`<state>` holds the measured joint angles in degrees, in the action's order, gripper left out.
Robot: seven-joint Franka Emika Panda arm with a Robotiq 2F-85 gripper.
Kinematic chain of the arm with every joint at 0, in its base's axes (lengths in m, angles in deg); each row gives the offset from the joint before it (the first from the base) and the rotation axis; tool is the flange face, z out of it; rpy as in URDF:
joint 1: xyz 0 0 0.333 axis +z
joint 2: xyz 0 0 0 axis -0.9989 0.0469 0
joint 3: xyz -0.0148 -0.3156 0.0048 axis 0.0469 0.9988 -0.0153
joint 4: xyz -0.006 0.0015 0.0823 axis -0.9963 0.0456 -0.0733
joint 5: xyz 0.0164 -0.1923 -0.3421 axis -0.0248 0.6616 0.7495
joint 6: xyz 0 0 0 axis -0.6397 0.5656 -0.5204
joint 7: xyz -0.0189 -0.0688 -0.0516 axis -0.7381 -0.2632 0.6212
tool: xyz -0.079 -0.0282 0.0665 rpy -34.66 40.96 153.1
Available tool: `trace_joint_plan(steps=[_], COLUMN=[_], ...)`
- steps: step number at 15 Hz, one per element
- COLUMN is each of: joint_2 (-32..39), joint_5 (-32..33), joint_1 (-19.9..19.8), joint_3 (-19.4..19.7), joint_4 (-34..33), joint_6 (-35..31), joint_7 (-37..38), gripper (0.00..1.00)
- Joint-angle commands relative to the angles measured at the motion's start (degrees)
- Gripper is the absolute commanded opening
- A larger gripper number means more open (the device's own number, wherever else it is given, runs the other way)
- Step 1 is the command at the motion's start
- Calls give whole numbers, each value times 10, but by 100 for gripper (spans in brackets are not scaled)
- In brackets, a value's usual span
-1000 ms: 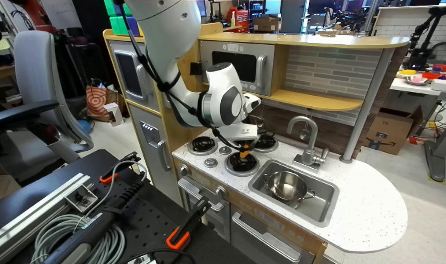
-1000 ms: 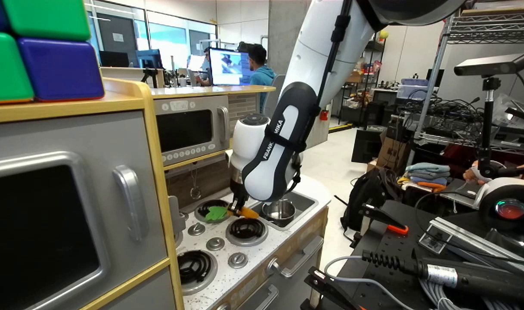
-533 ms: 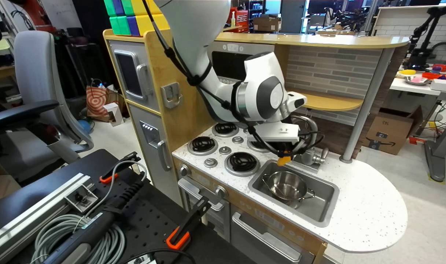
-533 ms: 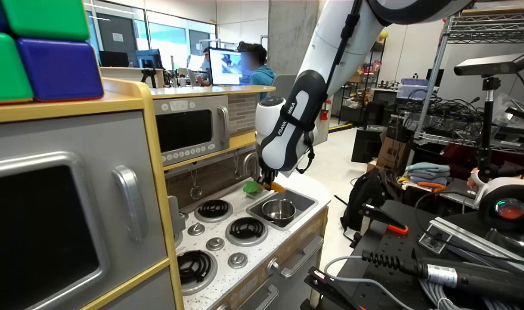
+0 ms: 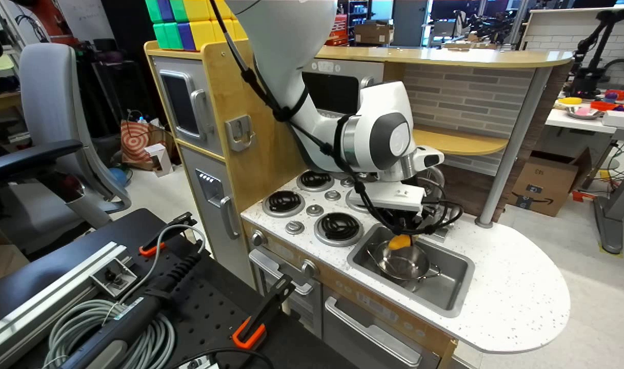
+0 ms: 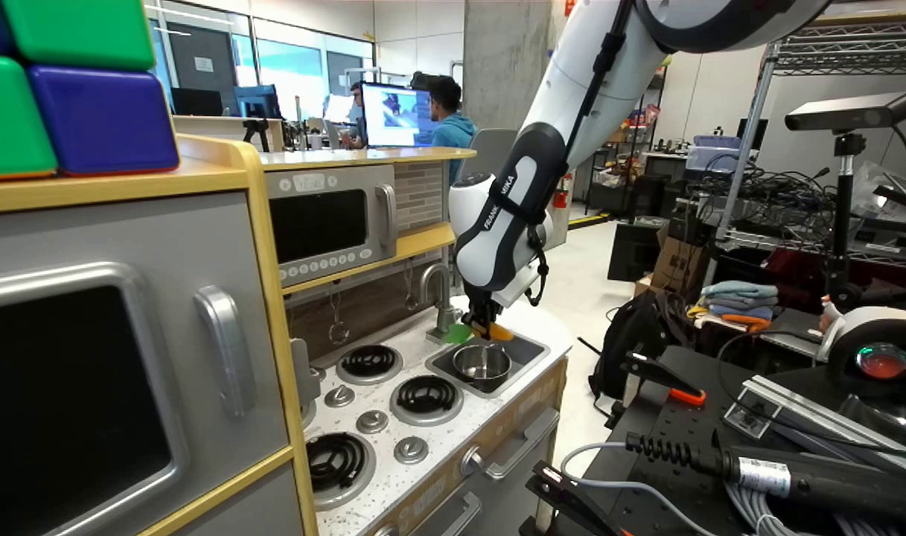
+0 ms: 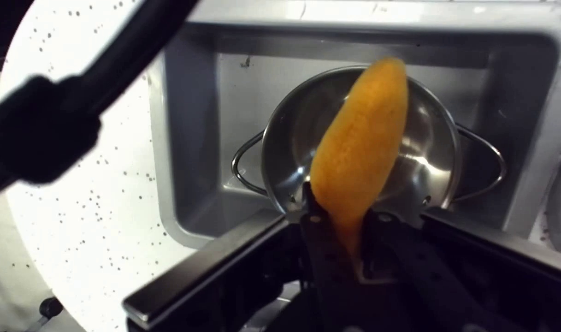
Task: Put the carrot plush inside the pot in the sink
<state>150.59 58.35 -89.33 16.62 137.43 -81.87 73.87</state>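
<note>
My gripper (image 7: 345, 216) is shut on the carrot plush (image 7: 363, 133), around its narrowing orange end near the leaves. In the wrist view the carrot's orange body points away from the fingers and hangs over the pot (image 7: 428, 143). The shiny steel pot with two loop handles stands in the grey sink (image 7: 239, 87). In an exterior view the carrot's orange part (image 6: 499, 333) and green leaves (image 6: 458, 334) stick out either side of the gripper, above the pot (image 6: 471, 366). In an exterior view the orange tip (image 5: 400, 242) overlaps the pot's rear rim. The leaves are hidden in the wrist view.
The silver faucet (image 6: 438, 298) stands behind the sink, close to the gripper and leaves. Black stove burners (image 5: 339, 227) lie beside the sink. A wooden shelf (image 5: 455, 139) is behind the arm. A dark cable (image 7: 45, 129) hangs at the wrist.
My gripper has carried the carrot plush from above the burners to over the sink and pot. The pot has not moved.
</note>
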Motion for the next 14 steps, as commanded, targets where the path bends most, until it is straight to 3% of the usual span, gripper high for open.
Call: trace_joint_plan(steps=[1,8,14], joint_2=[8,-50,-143], joint_5=[-21,-22,-11], joint_1=[-17,-23,-25], joint_3=[-26,-82,-112], joint_4=[-22,47,120], joint_6=[41,53,230], joint_7=[-6,-53,-155], gripper=[45,96,100])
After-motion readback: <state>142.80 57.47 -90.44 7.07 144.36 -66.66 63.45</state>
